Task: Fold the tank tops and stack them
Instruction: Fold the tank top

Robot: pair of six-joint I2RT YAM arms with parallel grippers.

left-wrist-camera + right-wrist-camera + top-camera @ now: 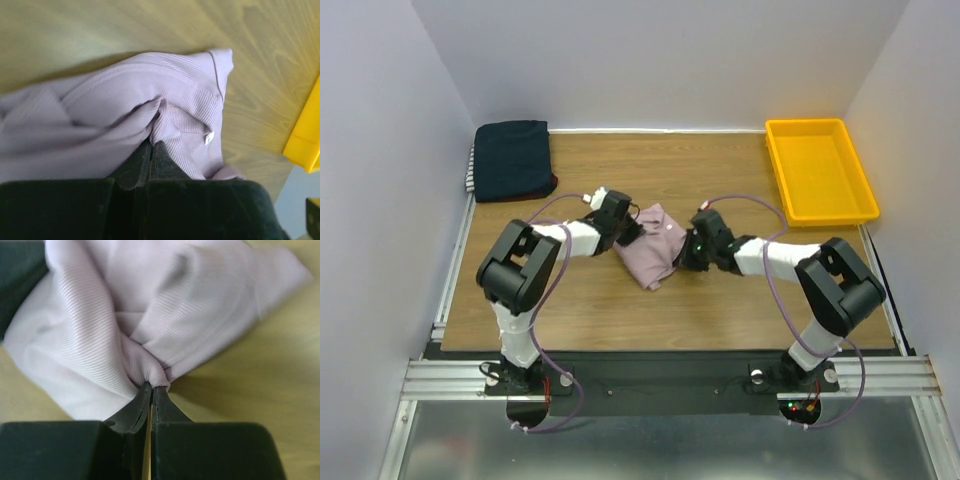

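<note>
The pale dusty-pink tank top [655, 245] lies bunched in the middle of the table between both arms. My left gripper [632, 228] is at its left edge, shut on a fold of the cloth [155, 112]. My right gripper [686, 257] is at its right edge, shut on a pinch of the pink cloth [150, 372]. The stack of folded tank tops [510, 158], dark navy uppermost with striped and red edges showing, sits at the far left corner.
A yellow plastic tray [817, 170] stands at the far right of the wooden table; its corner shows in the left wrist view [306, 135]. White walls enclose the table on three sides.
</note>
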